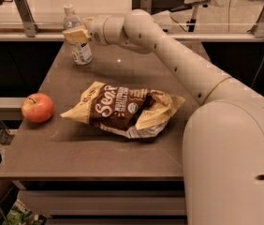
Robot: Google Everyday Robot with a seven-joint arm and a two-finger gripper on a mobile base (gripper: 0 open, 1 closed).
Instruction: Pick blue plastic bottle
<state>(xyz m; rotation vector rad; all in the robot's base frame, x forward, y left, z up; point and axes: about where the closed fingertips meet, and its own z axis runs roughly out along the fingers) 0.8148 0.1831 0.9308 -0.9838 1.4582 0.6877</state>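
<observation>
Our end effector [76, 33] clasps the blue plastic bottle [82, 53] around its middle. The bottle stands on the worktop's [122, 74] far left corner. We'd lift straight up, slowly, keeping it upright.

**Blue plastic bottle [82, 53] gripped at mid-height by the gripper [77, 34]**

The bottle is small, clear, faintly bluish and ribbed, with a white screw cap and a pale label. It stands nearly upright, leaning slightly so the cap tips to the left. The jaws are closed on its middle, with one pale pad [75, 33] across the front. Neck and cap rise above the jaws, and the ribbed lower body shows just below them.
</observation>
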